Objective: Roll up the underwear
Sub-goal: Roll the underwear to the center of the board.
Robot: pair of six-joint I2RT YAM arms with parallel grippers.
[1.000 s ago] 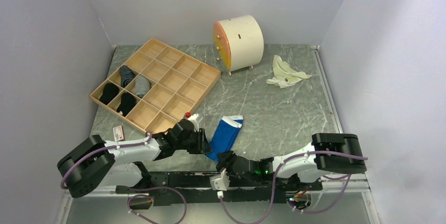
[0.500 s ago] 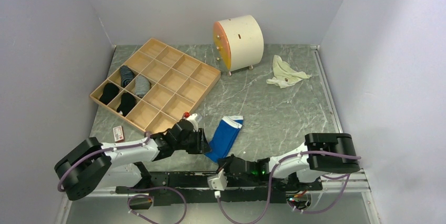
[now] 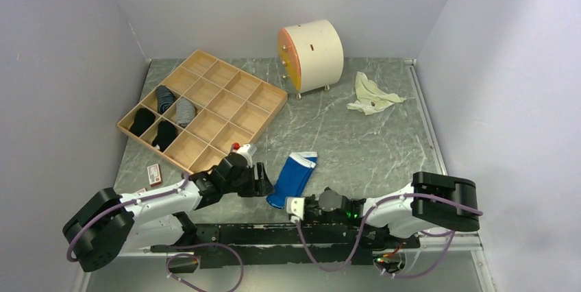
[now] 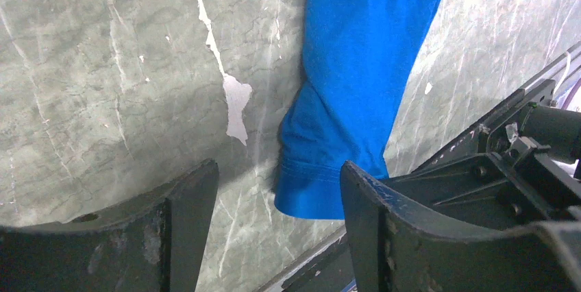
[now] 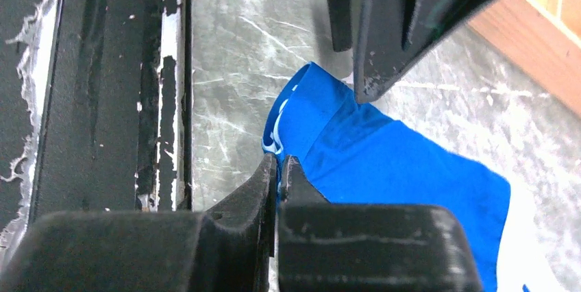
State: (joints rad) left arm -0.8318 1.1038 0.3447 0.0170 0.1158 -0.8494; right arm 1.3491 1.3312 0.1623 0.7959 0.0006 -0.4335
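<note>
The blue underwear [image 3: 293, 175] lies folded into a long strip on the marble table, its near end by the front rail. My left gripper [image 3: 266, 182] stands open at that end's left side. In the left wrist view the hem of the underwear [image 4: 322, 192] lies between the spread fingers of the left gripper [image 4: 277, 199], untouched. My right gripper [image 3: 284, 203] comes in low from the right. In the right wrist view, the right gripper [image 5: 279, 166] is shut on the near edge of the underwear [image 5: 384, 162].
A wooden compartment tray [image 3: 255, 99] holding dark and striped socks [image 3: 164, 100] sits at the back left. A cream drum [image 3: 312, 55] stands behind, with a white cloth [image 3: 373, 94] to its right. A small card [image 3: 155, 174] lies left. The black rail [image 3: 274, 234] borders the front edge.
My left gripper's jaws have opened beside the underwear's near end. The right gripper swung up to that end and closed on its edge.
</note>
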